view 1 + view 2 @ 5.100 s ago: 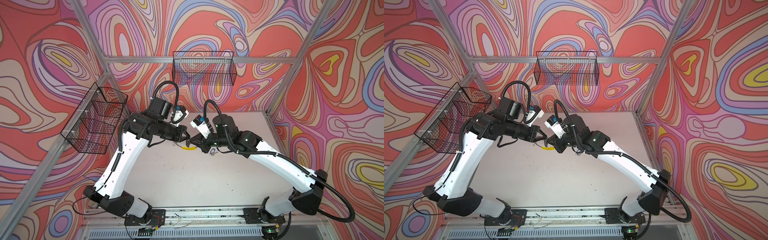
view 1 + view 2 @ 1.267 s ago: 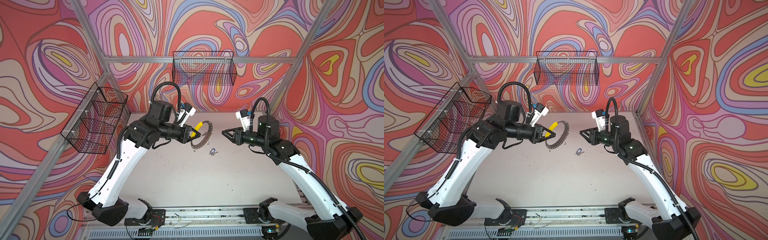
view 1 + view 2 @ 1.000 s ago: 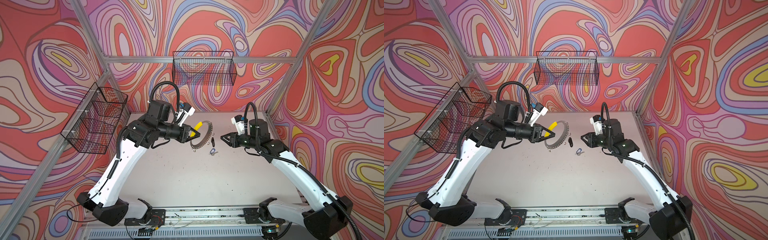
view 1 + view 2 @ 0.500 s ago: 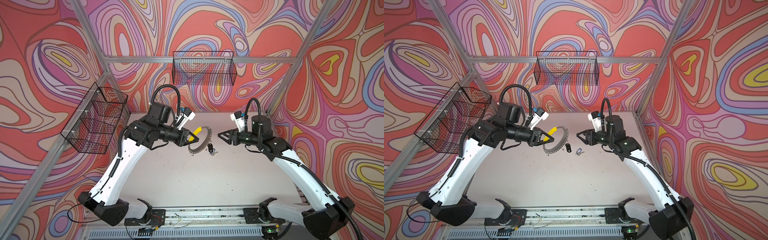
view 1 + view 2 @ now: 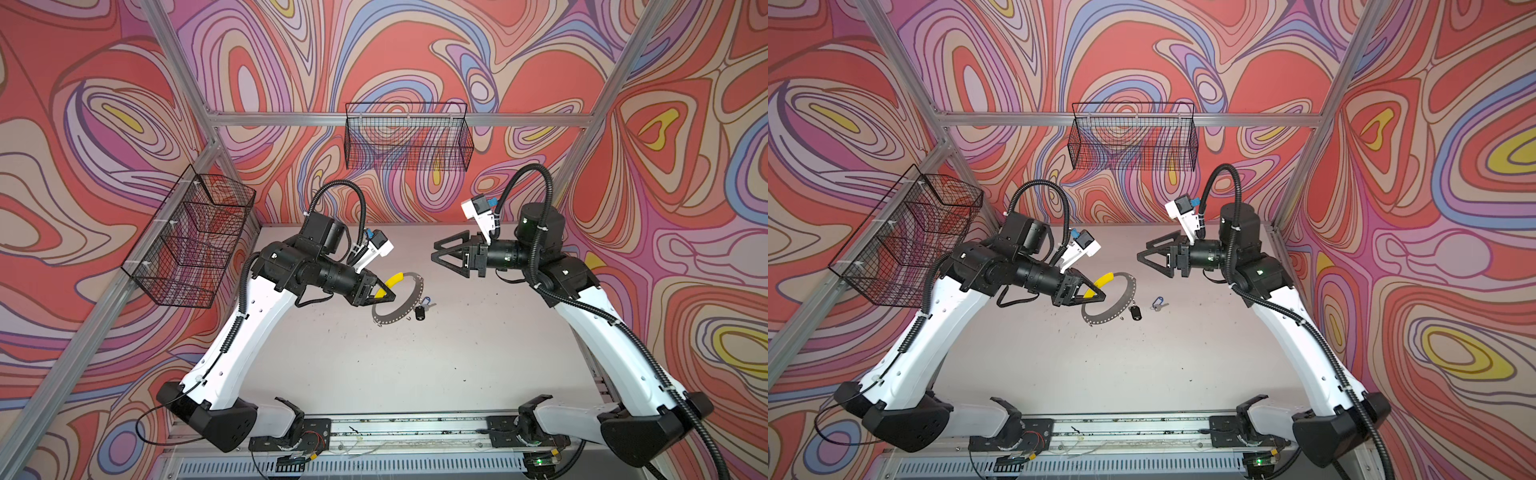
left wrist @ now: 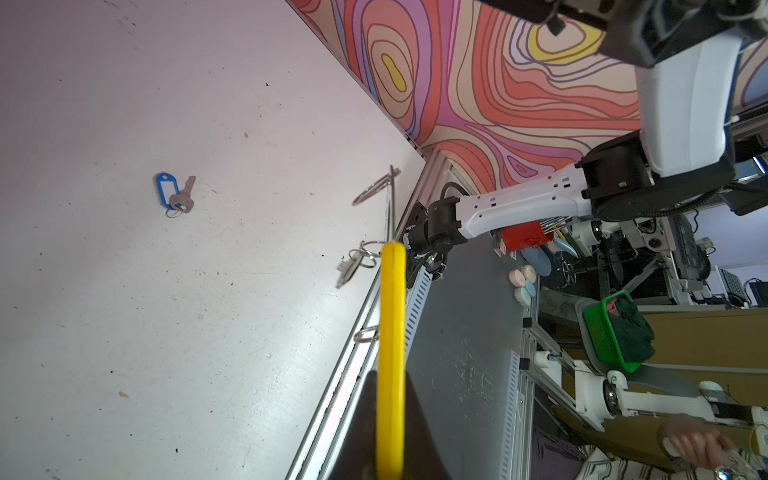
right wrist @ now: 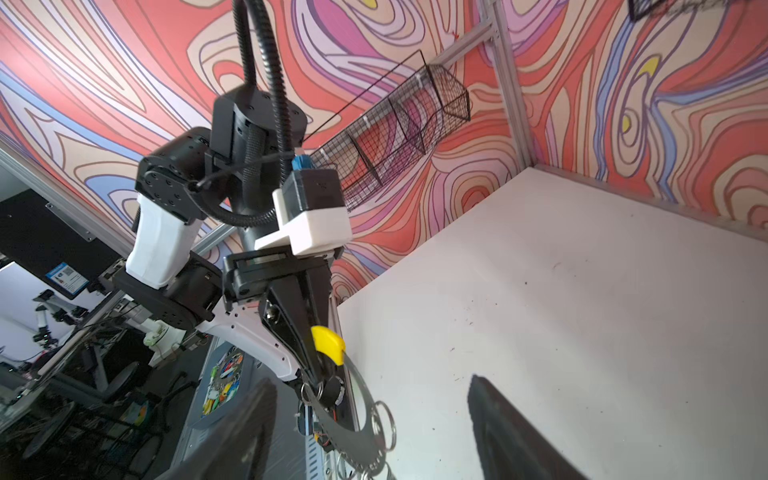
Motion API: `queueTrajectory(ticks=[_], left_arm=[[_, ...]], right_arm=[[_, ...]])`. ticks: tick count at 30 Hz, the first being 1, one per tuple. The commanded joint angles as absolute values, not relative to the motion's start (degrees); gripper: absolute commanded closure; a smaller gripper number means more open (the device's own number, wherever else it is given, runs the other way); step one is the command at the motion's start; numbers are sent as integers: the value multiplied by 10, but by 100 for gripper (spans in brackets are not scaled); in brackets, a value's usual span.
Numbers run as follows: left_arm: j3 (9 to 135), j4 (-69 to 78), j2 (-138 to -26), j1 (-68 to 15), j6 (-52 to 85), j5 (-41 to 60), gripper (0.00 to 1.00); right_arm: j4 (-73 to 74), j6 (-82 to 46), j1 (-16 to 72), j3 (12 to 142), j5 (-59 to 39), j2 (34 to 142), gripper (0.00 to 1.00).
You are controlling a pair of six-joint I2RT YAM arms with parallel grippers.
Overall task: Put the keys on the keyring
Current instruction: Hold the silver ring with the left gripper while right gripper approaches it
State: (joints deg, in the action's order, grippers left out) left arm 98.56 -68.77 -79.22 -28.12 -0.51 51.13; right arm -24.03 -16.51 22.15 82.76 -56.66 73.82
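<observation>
My left gripper (image 5: pixel 388 294) is shut on the yellow segment (image 5: pixel 393 279) of the keyring (image 5: pixel 418 284), a grey perforated hoop held tilted above the table, with small wire rings (image 7: pixel 384 419) dangling from it. The black-tag key (image 5: pixel 1135 312) hangs at the hoop's right edge. The blue-tag key (image 5: pixel 1157 302) lies on the table just right of it, also seen as the blue-tag key (image 6: pixel 168 193) in the left wrist view. My right gripper (image 5: pixel 436 254) hovers open and empty, up and to the right of the hoop, pointing at it.
One black wire basket (image 5: pixel 191 245) hangs on the left wall and another wire basket (image 5: pixel 409 141) on the back wall. A metal rail (image 5: pixel 395 424) runs along the table's front edge between the two arm bases.
My right gripper has opened wide and pulled back up and away from the hoop, leaving the black-tag key hanging there. The left arm has moved the keyring slightly toward the table's front edge.
</observation>
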Motion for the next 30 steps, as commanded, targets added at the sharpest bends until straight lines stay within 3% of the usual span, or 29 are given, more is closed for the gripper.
queueTrajectory(ticks=[1,12,22,30], left_arm=[[1007,-748,-796,-280,-53,542,100],[996,-757,-789,-281,-61,527,100],[991,-756,-788,-281,-60,514,100],[984,-757,-782,-280,-64,500,100]], right_arm=[[-252,-140,265,823,-577,762,22],[-335,-84,304,807,-587,776,28],[-398,-52,304,827,-590,758,63],[-448,-29,302,853,-549,741,77]])
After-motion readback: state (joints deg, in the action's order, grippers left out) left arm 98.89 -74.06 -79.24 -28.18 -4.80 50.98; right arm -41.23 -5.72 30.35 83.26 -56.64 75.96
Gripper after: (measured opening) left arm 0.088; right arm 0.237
